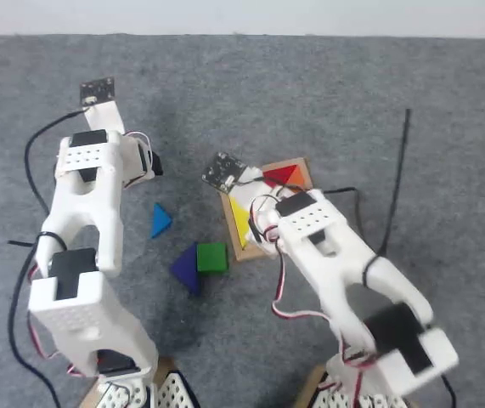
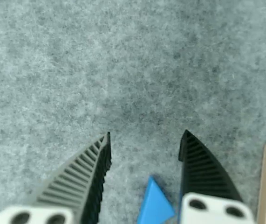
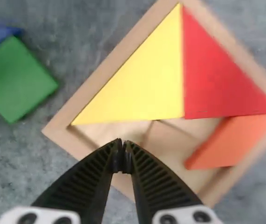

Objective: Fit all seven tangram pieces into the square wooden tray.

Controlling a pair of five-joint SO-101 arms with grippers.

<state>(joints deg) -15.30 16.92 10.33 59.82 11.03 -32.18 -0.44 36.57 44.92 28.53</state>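
Currently the left gripper (image 2: pixel 146 134) hangs fingers apart above the grey mat (image 2: pixel 123 60), one light blue triangle (image 2: pixel 155 205) beneath it. The right gripper (image 3: pixel 122 143), fingers together, hangs over the tray (image 3: pixel 108 70), which holds three pieces: yellow triangle (image 3: pixel 146 84), red triangle (image 3: pixel 216 79), orange piece (image 3: pixel 230 140). On the mat outside it lie one green square (image 3: pixel 14 79) and one dark blue triangle (image 1: pixel 185 267).

On grey felt surface (image 1: pixel 327 85): wooden tray (image 3: pixel 56 131) near middle, green square (image 1: pixel 211 257) touching dark-blue piece (image 1: pixel 185 269), light-blue triangle (image 1: pixel 160 220) apart.

Right arm (image 1: pixel 314 225) overhangs tray (image 1: pixel 301 167); open carpet (image 1: pixel 225 102) surrounds blue triangle (image 1: pixel 160 220).
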